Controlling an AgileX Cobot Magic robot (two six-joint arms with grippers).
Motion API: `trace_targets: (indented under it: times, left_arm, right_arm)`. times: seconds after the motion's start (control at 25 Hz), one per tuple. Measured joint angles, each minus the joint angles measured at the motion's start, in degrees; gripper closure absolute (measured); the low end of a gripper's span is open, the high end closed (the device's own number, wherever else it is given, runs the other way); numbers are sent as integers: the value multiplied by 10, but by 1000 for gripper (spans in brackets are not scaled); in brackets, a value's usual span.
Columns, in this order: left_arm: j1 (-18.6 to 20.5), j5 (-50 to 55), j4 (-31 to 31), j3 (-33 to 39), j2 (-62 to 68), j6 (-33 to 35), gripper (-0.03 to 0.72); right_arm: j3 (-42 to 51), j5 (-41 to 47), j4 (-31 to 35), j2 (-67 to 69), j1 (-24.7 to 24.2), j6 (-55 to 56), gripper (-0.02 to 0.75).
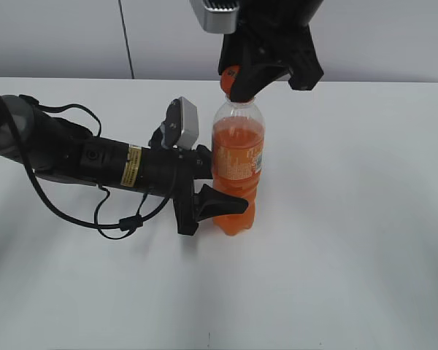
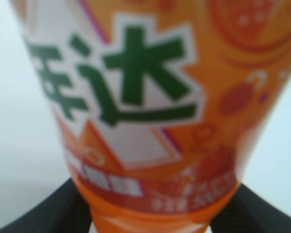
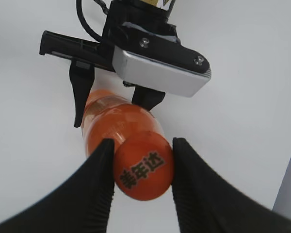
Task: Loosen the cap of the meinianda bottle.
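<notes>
The meinianda bottle [image 1: 237,164] stands upright at mid-table, full of orange drink with an orange label. My left gripper [image 1: 217,195] comes in from the left and is shut on the bottle's lower body; in the left wrist view the label [image 2: 150,97] fills the frame with black fingers at both sides. My right gripper [image 1: 241,86] comes down from above and is shut on the orange cap [image 1: 231,76]. In the right wrist view the cap [image 3: 143,166], with dark characters on its top, sits tight between both black fingers [image 3: 141,170].
A white table [image 1: 350,255] carries the bottle. The left arm's black body and cables [image 1: 95,164] lie across the table's left side. A grey wall [image 1: 394,36] runs behind the table's far edge.
</notes>
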Motion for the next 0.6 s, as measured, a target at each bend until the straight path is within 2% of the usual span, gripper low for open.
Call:
trace_targets:
  times: [0.4,0.6]
  left_arm:
    - [0,0,0,0,0,0,280]
    - [0,0,0,0,0,0,280]
  right_arm:
    - [-33,0,34,-1,0,-4,466]
    - [-89,0,37,-1,0,72,466]
